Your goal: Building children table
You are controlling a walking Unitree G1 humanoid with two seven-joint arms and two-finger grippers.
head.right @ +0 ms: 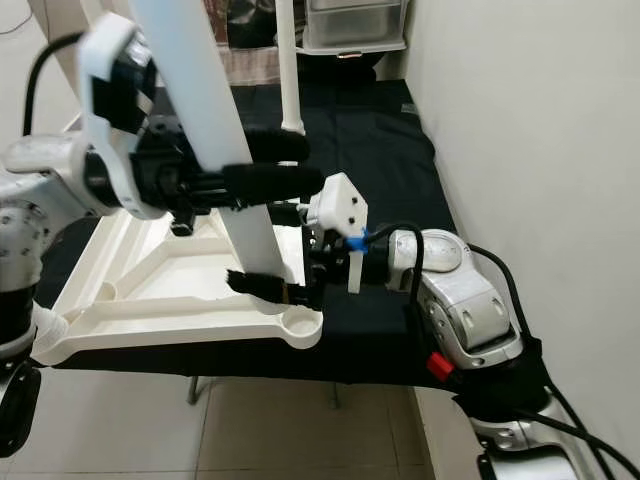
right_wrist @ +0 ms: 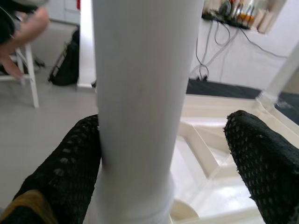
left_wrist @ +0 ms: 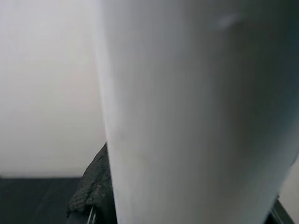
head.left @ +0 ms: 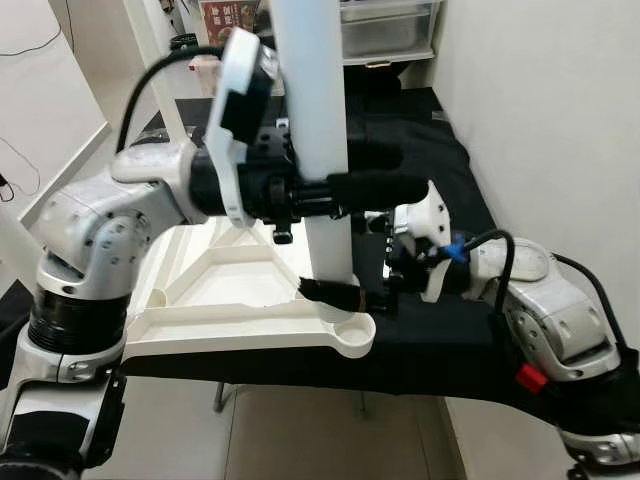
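The white children's table top (head.left: 230, 330) lies upside down on a black-covered surface (head.left: 440, 350). A white table leg (head.left: 315, 100) stands upright over its near right corner socket (head.left: 352, 335). At the leg's mid height my left gripper (head.right: 310, 163) is shut on it, one black finger in front and one behind. My right gripper (head.left: 355, 295) sits low at the foot of the leg and is open around it. In the right wrist view one finger (right_wrist: 65, 172) touches the leg (right_wrist: 140, 107) and the other finger (right_wrist: 261, 158) stands well apart.
A second white leg (head.right: 290, 60) stands at the table top's far side. Clear plastic drawers (head.left: 390, 30) sit at the back and a white wall (head.left: 560, 120) runs close on the right. A seated person (right_wrist: 21, 23) and floor cables (right_wrist: 210, 51) appear beyond.
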